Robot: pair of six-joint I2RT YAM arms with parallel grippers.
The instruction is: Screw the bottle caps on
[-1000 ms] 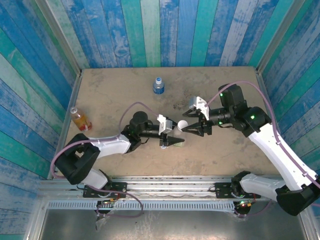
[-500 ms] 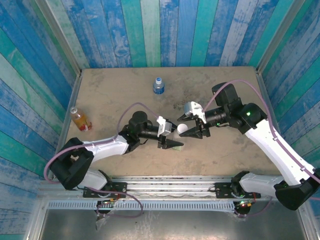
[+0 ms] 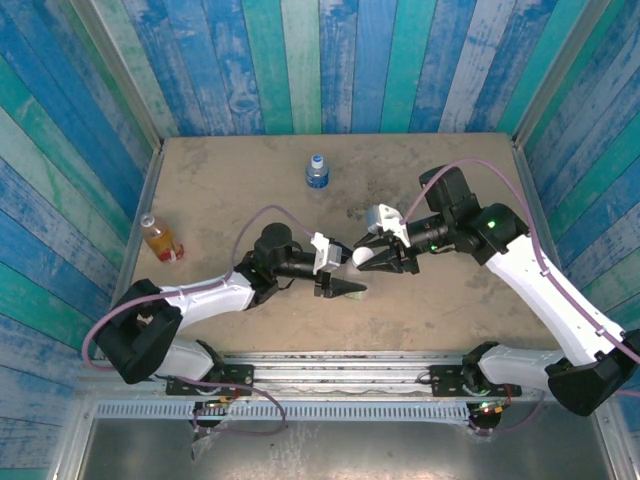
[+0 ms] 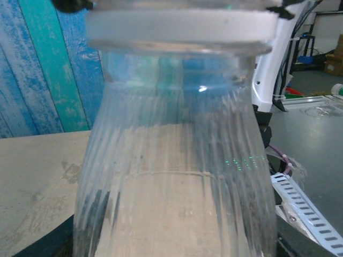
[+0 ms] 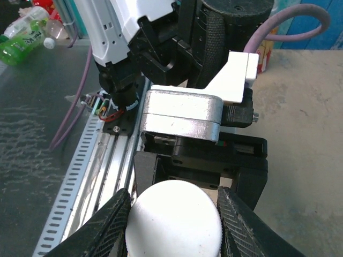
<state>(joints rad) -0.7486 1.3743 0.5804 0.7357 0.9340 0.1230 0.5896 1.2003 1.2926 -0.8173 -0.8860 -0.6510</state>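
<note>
White cap (image 5: 174, 217) seemingly pinched by right fingers (image 5: 110, 225); left fingers (image 3: 342, 287) clamping clear bottle (image 4: 177, 160)

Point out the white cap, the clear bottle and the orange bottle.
white cap (image 5: 174, 218): right wrist view, middle of its top.
clear bottle (image 4: 177, 176): left wrist view, its ribbed wall.
orange bottle (image 3: 160, 240): top external view, its body.

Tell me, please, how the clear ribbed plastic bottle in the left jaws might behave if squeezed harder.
The clear ribbed plastic bottle looks empty, so probably light. Its thin walls would likely buckle. The white round cap may stiffen the neck.
</note>
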